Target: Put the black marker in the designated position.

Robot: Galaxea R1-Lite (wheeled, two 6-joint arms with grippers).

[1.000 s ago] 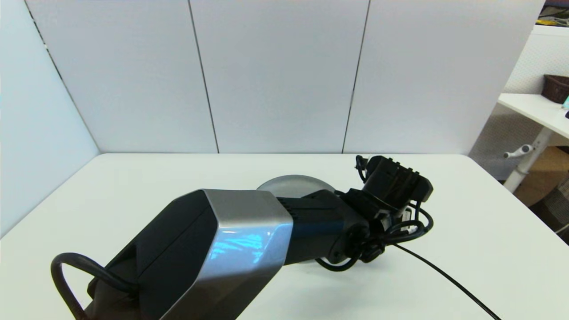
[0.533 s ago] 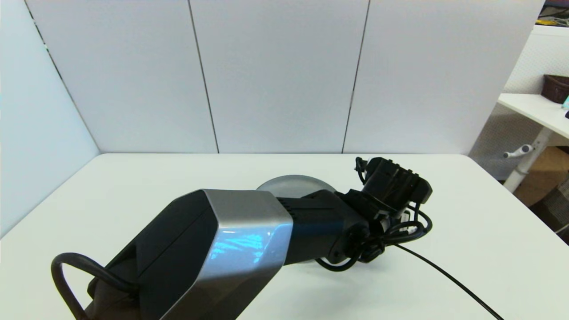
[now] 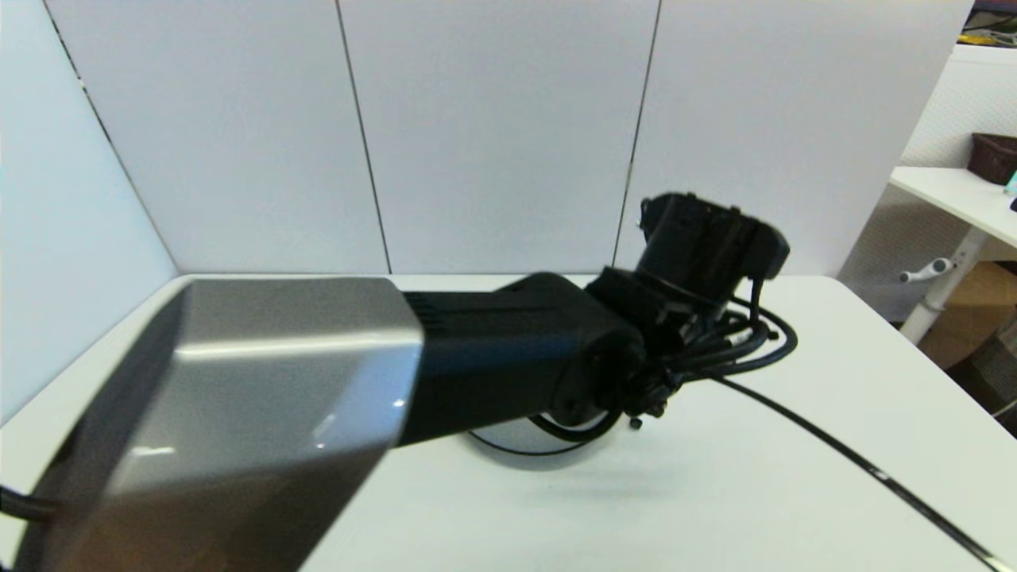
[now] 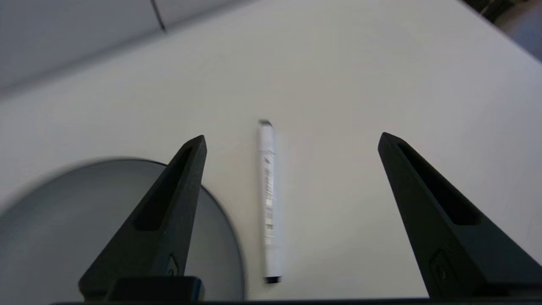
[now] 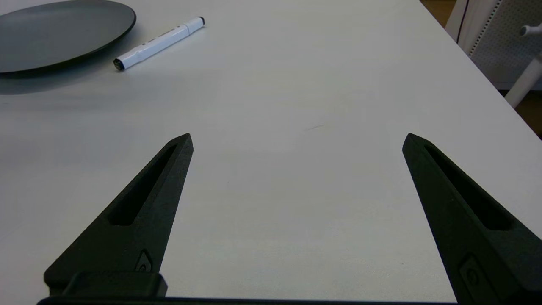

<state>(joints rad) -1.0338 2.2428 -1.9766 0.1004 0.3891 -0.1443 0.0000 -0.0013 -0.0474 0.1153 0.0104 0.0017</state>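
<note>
The right gripper (image 5: pixel 296 140) sits low over the white surface (image 5: pixel 296 190) nearest the robot, its fingers (image 5: pixel 139 212) spread wide with nothing between them, idle and well apart from the work. Beyond it, the left arm (image 3: pixel 493 357) reaches across the middle of the surface, and the left gripper (image 4: pixel 292 142) hangs above the black marker (image 4: pixel 268 199), fingers (image 4: pixel 169 212) spread wide and holding nothing. The marker lies flat on bare surface just beside the rim of the dark grey plate (image 4: pixel 63 237), close to it but, as far as can be told, not touching.

Judged from how things lie, the marker rests free on an unmarked patch of surface rather than on the plate, which suits a placing already made; if so, the next move calls for lifting the left gripper straight up and away without brushing the barrel, which would roll readily on so smooth a surface.

In the head view the left arm hides most of the marker and covers most of the plate (image 3: pixel 508 441). Only the wrist views show it whole: the left from above, lined up between the spread fingers, the right from afar, marker (image 5: pixel 159 42) and plate (image 5: pixel 63 31) side by side.
</note>
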